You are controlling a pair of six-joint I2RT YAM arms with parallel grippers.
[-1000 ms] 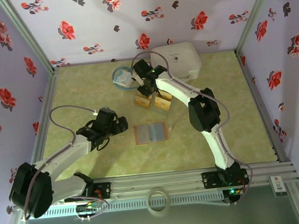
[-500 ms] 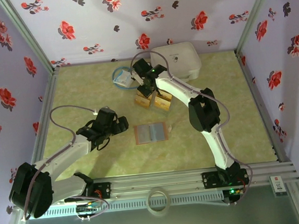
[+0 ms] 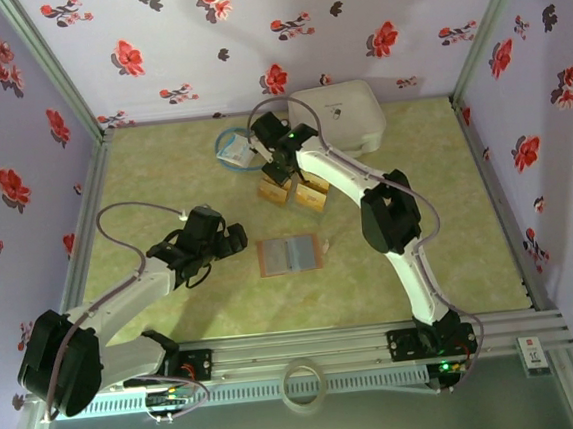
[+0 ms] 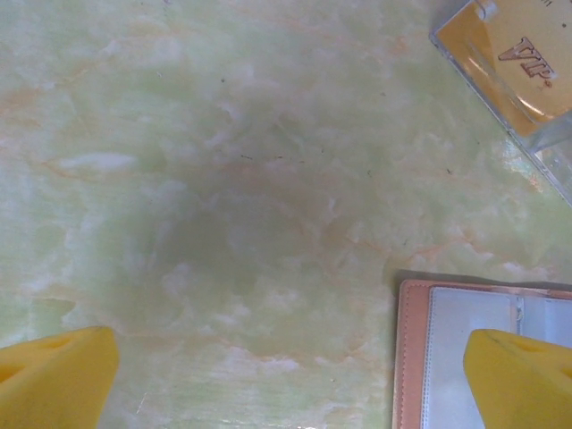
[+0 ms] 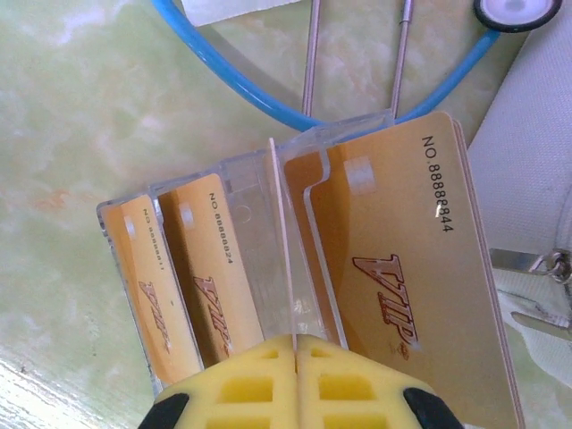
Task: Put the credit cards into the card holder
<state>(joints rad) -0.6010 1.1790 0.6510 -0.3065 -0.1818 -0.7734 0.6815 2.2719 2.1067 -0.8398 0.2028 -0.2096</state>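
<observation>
The credit cards (image 5: 402, 268), gold and printed "VIP" with a number starting "NO 8888", sit in clear stands (image 5: 241, 179) at the far middle of the bench (image 3: 164, 185), just beside a white case (image 3: 343, 114). The right claw (image 5: 294, 357) is closed at them with a thin pale edge between its pads; I cannot tell whether that edge is a card or a stand wall. The card holder (image 3: 289, 253) lies open nearer the arms' bases, well apart from the cards, and the left claw (image 4: 290, 384) is spread wide beside it.

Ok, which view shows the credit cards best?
Right wrist: the credit cards are close up, standing in a clear rack, print readable. Top external shows small tan blocks; left wrist catches one corner.
</observation>
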